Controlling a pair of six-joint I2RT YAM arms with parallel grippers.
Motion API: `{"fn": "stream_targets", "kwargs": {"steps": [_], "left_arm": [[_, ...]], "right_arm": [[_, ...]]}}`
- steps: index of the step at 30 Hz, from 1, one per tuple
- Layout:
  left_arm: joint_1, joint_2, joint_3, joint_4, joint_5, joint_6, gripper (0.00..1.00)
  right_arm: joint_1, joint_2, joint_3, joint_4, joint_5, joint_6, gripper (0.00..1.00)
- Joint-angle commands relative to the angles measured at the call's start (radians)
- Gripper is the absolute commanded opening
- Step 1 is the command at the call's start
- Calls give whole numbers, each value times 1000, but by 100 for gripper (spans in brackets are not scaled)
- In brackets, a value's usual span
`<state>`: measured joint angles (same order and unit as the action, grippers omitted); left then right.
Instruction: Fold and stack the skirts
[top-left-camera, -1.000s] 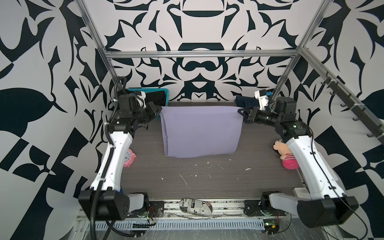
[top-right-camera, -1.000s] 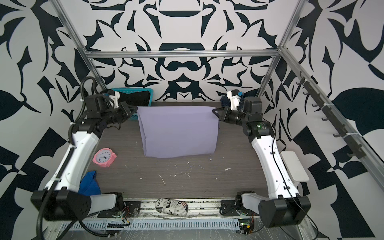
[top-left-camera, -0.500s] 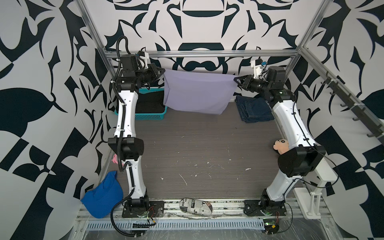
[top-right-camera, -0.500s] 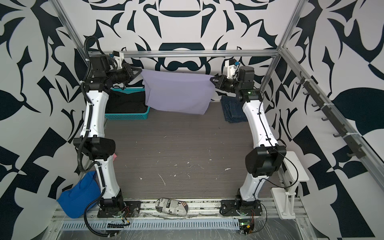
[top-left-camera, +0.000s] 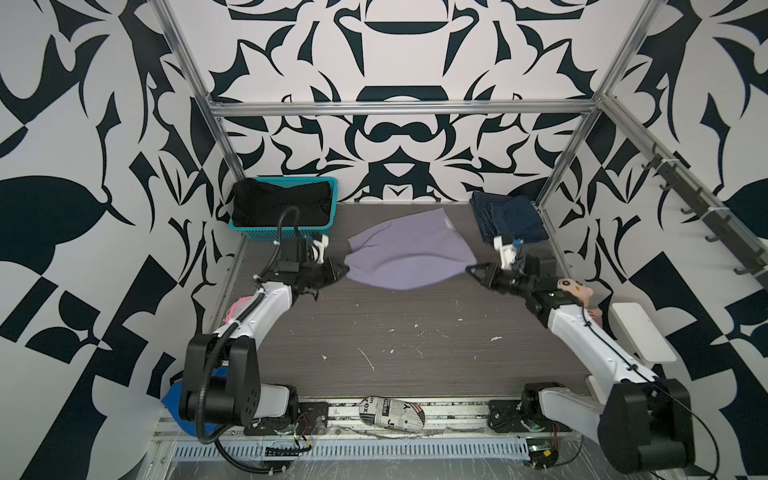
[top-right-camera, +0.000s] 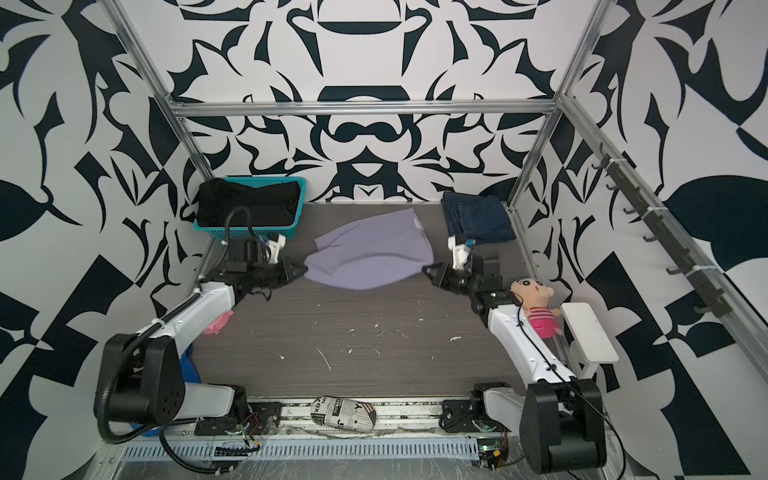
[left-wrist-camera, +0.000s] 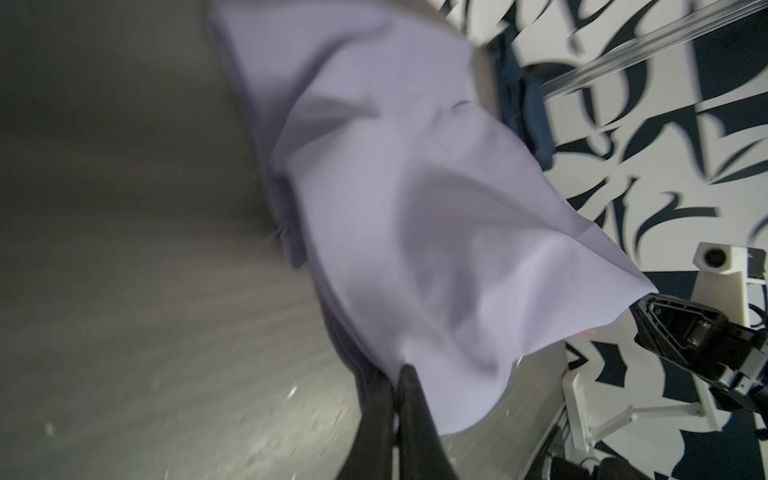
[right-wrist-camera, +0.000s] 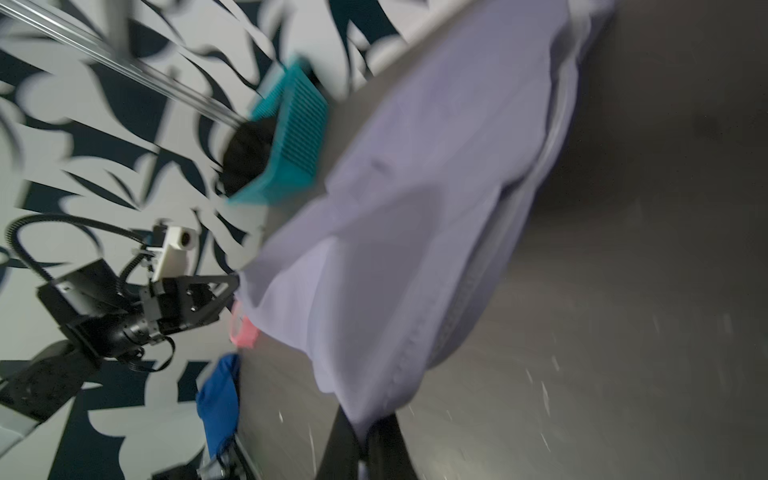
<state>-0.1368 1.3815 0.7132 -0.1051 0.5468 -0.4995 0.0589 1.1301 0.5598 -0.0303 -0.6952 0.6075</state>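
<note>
Nearest me, a newspaper-print bundle (top-left-camera: 392, 411) lies on the front rail between the two arm bases, and a blue cloth (top-left-camera: 174, 405) sits by the left base. The tabletop (top-left-camera: 395, 345) beyond is bare apart from scattered white specks. On the right edge a doll (top-right-camera: 534, 305) in a pink striped top lies just beside the right forearm, with a white stand (top-right-camera: 588, 332) outside it. On the left edge a pink object (top-right-camera: 220, 324) is half hidden behind the left arm.

In both top views I see the left end effector (top-left-camera: 344, 270) and the right end effector (top-left-camera: 471, 270) facing each other across mid-table. Each is clamped on one near corner of the lavender skirt (top-left-camera: 405, 253). The wrist views show cloth pinched at the tips of both the left (left-wrist-camera: 395, 374) and the right (right-wrist-camera: 365, 428). The skirt's near edge sags between the two grips; its far part rests rumpled on the tabletop.

Farther back, a teal basket (top-left-camera: 291, 235) in the left corner holds the black skirt (top-left-camera: 282, 203), and the left arm's cable loop (top-left-camera: 286, 220) crosses in front of it. The denim skirt (top-left-camera: 509, 218) lies folded in the right corner, just beyond the right end effector.
</note>
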Motion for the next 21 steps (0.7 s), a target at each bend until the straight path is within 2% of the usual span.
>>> {"fn": "stream_targets", "kwargs": {"steps": [1, 2, 4, 6, 8, 9, 10, 13, 15, 16, 18, 21], "left_arm": [[-14, -65, -121, 147, -7, -79, 26], [-27, -116, -145, 128, -27, -92, 37], [-44, -237, -156, 42, -73, -93, 45], [-45, -350, -133, -65, -134, -87, 64], [-40, -436, -105, -128, -203, -72, 75], [-40, -450, -85, -152, -221, -60, 79], [-35, -446, -56, -176, -245, -55, 83], [-32, -339, 45, -250, -261, -14, 83], [-32, -237, 99, -261, -260, 28, 83], [-32, -185, 119, -243, -257, 28, 82], [-32, -79, 145, -192, -251, 17, 73], [-39, 35, 149, -107, -243, -12, 63]], "right_arm": [[3, -54, -94, -56, -1, -10, 20], [4, -82, -107, -105, 7, -17, 33], [4, -150, -95, -205, 32, -37, 40], [1, -214, -30, -317, 90, -77, 48], [0, -241, 61, -393, 158, -117, 70], [-1, -233, 104, -418, 175, -137, 72], [-2, -217, 156, -448, 198, -152, 72], [-1, -151, 249, -454, 247, -179, 72], [-1, -71, 292, -416, 254, -190, 68], [-1, -18, 320, -401, 253, -186, 63], [2, 78, 367, -366, 223, -177, 52], [44, 206, 399, -299, 194, -169, 40]]}}
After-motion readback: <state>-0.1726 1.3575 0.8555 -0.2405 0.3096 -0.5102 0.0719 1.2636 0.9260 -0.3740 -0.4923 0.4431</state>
